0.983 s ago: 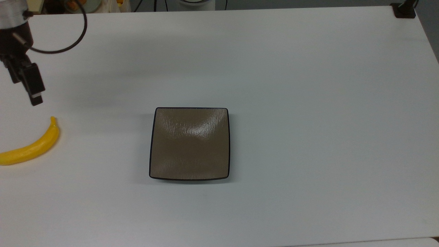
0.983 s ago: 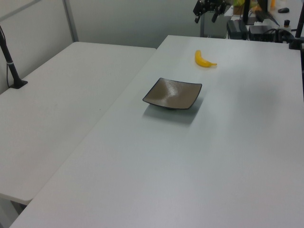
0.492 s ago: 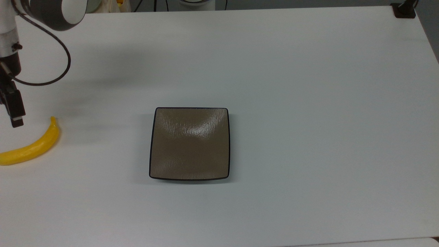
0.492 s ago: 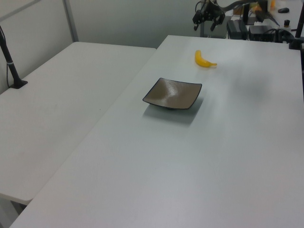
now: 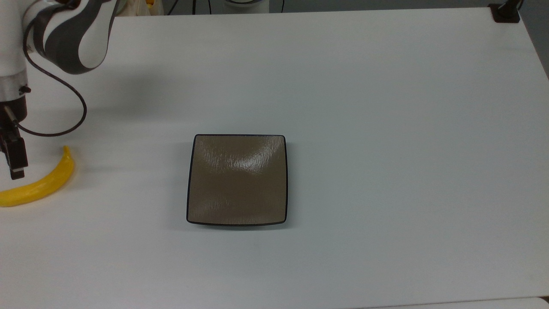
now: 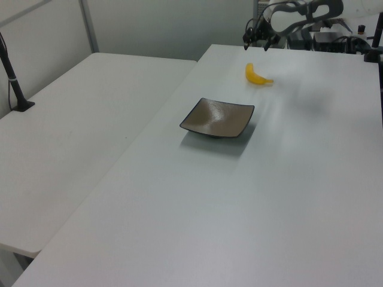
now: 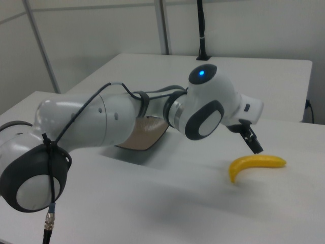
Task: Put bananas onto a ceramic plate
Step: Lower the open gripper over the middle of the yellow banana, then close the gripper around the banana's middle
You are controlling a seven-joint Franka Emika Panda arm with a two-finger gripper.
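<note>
The yellow banana (image 5: 39,185) lies on the white table at the top view's far left, stem tip pointing up. The square brown ceramic plate (image 5: 236,179) sits near the table's middle with nothing on it, well to the banana's right. My gripper (image 6: 257,44) hangs open just above and behind the banana (image 6: 256,75) in the left view, holding nothing. One dark finger (image 5: 16,158) shows beside the banana's stem end in the top view. In the right view a finger (image 7: 252,140) hovers close over the banana (image 7: 256,165), and the arm hides most of the plate (image 7: 147,133).
The arm's white and grey link (image 5: 73,34) and its black cable (image 5: 58,131) hang over the top view's upper left corner. A black clamp (image 5: 506,12) sits at the far right corner. A second white table (image 6: 78,119) with a black post (image 6: 13,78) adjoins in the left view.
The gripper has come down and toward the banana, moving lower in the top view and closer to the table in the left view. The arm's link has swung into view. Banana and plate are unmoved.
</note>
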